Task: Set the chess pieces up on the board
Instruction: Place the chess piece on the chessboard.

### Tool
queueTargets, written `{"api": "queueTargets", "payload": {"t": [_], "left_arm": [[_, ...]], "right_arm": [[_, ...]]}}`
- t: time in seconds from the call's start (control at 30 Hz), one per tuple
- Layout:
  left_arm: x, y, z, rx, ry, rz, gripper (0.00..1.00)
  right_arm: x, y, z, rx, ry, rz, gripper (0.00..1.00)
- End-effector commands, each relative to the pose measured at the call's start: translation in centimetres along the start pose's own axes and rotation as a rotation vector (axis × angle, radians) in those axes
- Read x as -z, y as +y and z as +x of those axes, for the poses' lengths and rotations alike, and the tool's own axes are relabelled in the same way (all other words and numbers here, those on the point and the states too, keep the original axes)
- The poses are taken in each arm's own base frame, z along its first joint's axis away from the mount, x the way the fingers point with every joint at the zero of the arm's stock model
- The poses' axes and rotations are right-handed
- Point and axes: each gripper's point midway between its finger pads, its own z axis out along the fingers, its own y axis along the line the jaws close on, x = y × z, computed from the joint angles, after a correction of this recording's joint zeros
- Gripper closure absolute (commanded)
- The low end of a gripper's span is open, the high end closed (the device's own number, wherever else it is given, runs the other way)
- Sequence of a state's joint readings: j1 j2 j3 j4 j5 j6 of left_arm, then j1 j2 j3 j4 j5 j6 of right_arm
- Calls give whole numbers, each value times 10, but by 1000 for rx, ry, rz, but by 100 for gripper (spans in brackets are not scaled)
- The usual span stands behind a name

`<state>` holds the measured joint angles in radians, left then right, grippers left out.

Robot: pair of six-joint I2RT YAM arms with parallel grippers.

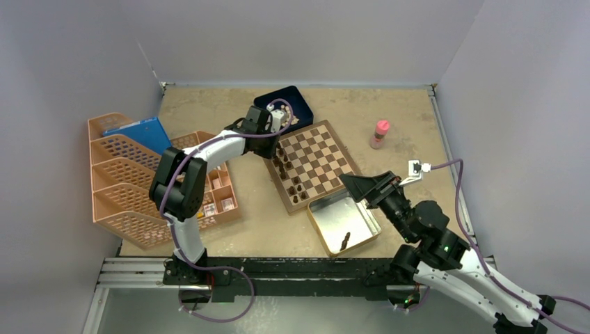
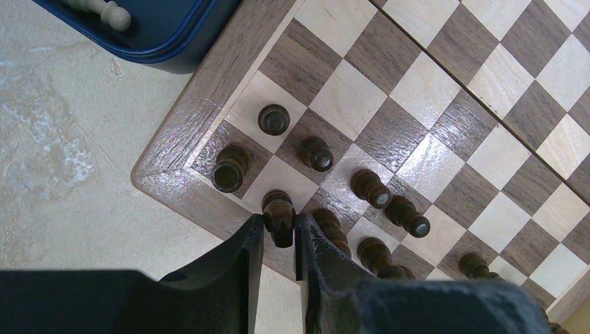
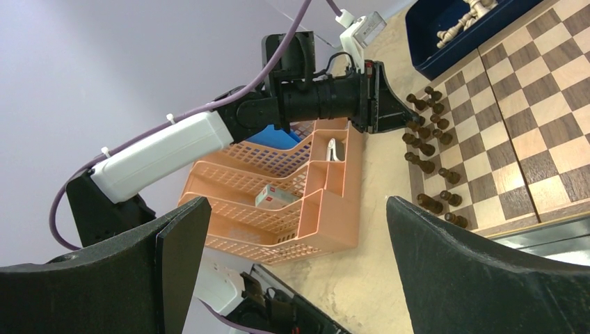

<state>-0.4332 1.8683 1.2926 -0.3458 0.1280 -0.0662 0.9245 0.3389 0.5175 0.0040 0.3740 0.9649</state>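
Left wrist view: mid-placement, with the left gripper (image 2: pixel 280 226) pinched on one chess piece (image 2: pixel 278 207) at or just above an edge-row square by the far-left corner of the board (image 2: pixel 424 90), tight among other chess pieces (image 2: pixel 316 153). Next, probably: part the jaws slightly and lift straight up to topple nothing, then fetch the stray dark chessman (image 1: pixel 345 241) lying alone in the silver tin (image 1: pixel 332 214) just near-right of the board, beside the wide-spread, empty right gripper (image 1: pixel 363 186). Past that far-left corner, a dark blue box (image 2: pixel 182 43) holding only pale chessmen (image 2: pixel 104 10).
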Motion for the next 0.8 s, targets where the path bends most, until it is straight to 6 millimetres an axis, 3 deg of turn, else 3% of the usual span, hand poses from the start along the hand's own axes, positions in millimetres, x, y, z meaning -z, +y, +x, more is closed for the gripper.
{"api": "queueTargets", "payload": {"t": [0.0, 0.33, 0.77], "left_arm": [[13, -8, -34, -29, -96, 29, 78], [10, -7, -33, -30, -88, 21, 76], [20, -6, -47, -40, -119, 12, 73]], "right_arm": [[3, 16, -11, -15, -24, -44, 1], [4, 15, -11, -17, -29, -46, 1], [0, 14, -7, -11, -18, -46, 1]]}}
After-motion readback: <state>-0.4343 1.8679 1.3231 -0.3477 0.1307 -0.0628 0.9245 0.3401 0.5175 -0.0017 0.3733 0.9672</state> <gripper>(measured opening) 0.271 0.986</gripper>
